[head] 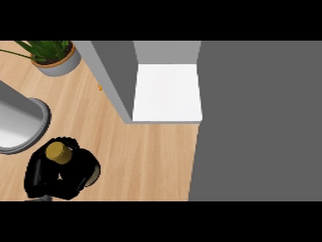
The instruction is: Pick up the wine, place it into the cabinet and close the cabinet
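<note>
The wine bottle shows from above as a gold cap [59, 152] on a dark body, low at the left of the wooden counter [149, 156]. My left hand [69, 176] is curled round the bottle and hides most of it. The cabinet stands behind and to the right, open, with a white shelf [167, 92] and a grey side wall [114, 75]. A broad grey panel [268, 123], apparently the cabinet's open door, fills the right side. My right hand shows nowhere.
A large pale grey cylinder [10, 120] stands just left of the bottle, close to my hand. A potted green plant [55, 59] sits at the back left. Bare wood lies between the bottle and the cabinet's shelf.
</note>
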